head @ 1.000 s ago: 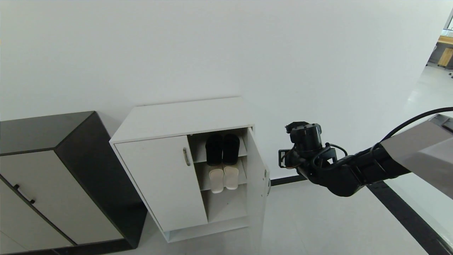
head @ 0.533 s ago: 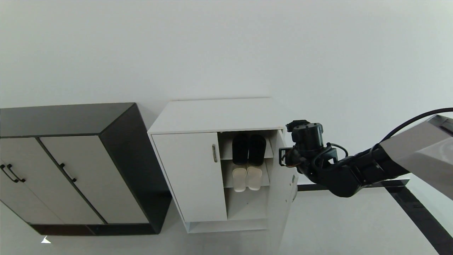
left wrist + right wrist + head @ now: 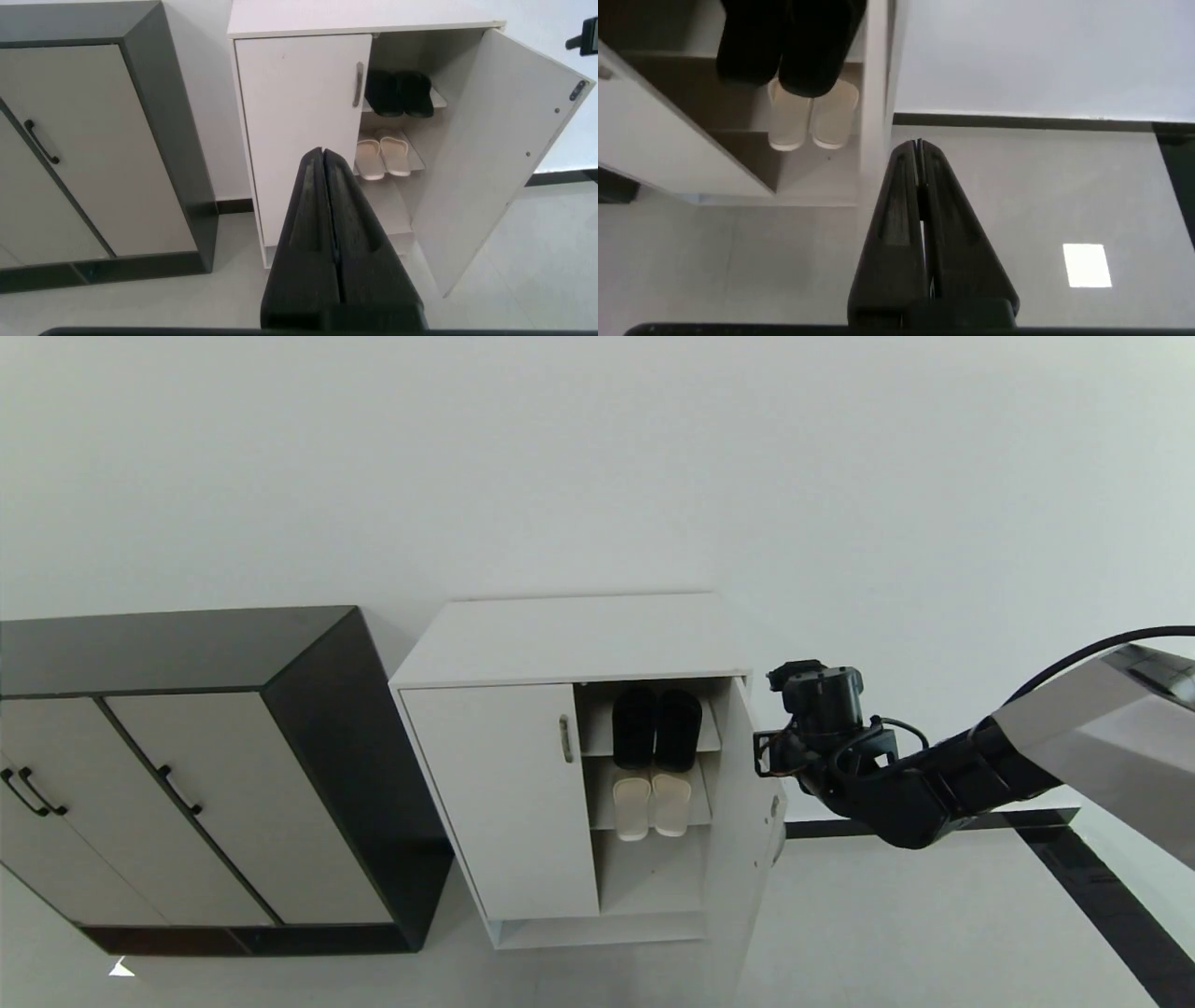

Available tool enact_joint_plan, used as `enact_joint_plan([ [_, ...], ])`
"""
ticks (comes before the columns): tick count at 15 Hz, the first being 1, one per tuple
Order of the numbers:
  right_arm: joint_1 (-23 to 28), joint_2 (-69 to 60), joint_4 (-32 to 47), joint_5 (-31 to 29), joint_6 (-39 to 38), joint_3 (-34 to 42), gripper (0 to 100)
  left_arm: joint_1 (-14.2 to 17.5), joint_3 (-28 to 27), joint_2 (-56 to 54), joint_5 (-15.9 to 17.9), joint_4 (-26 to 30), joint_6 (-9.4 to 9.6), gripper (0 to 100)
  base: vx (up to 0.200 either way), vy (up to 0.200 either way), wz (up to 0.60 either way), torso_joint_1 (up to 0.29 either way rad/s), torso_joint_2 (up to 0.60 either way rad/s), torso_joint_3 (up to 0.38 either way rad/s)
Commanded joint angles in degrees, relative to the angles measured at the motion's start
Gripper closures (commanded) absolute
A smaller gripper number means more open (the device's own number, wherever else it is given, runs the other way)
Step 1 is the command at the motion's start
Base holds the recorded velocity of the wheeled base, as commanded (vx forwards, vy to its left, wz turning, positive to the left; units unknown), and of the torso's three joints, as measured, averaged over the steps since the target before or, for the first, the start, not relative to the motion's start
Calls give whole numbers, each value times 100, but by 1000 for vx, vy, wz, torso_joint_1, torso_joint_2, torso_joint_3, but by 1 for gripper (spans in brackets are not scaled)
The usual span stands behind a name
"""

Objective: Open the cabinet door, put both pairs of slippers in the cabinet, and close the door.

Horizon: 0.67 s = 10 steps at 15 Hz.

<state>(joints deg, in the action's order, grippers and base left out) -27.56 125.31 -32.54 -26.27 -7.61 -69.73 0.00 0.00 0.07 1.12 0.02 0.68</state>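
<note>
The white cabinet (image 3: pixel 569 639) stands against the wall with its right door (image 3: pixel 742 840) swung open. Black slippers (image 3: pixel 656 728) sit on the top shelf and white slippers (image 3: pixel 652 805) on the shelf below. My right gripper (image 3: pixel 773 758) hangs just right of the open door, on its outer side, level with the top shelf. In the right wrist view this gripper (image 3: pixel 918 146) is shut on nothing, its tip close beside the door's edge (image 3: pixel 876 93). My left gripper (image 3: pixel 323 152) is shut and empty, held well back in front of the cabinet's closed left door (image 3: pixel 294 121).
A larger black cabinet (image 3: pixel 308 728) with grey doors stands directly left of the white one. Bare light floor (image 3: pixel 887 924) lies in front and to the right, crossed by a black strip (image 3: pixel 1092 887) along the wall and rightward.
The head camera swung early on, shifting the whole picture. Since half a second ago my right arm has drawn slightly right and down, away from the door. The door and slippers have stayed put.
</note>
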Motion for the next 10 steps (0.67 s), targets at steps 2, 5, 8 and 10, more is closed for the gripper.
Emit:
enact_joint_plan([
  [2, 111, 363, 2, 8, 22, -76, 100, 0, 0, 1, 2, 6, 2, 100, 0, 0, 0, 0, 0, 0],
  [5, 5, 389, 2, 34, 5, -41, 100, 0, 0, 1, 2, 6, 2, 100, 0, 0, 0, 0, 0, 0],
  [8, -241, 310, -33, 61, -57, 74, 100, 0, 0, 1, 2, 6, 2, 100, 0, 0, 0, 0, 0, 0],
  [10, -452, 169, -77, 368, -373, 161, 100, 0, 0, 1, 2, -2, 2, 100, 0, 0, 0, 0, 0, 0],
])
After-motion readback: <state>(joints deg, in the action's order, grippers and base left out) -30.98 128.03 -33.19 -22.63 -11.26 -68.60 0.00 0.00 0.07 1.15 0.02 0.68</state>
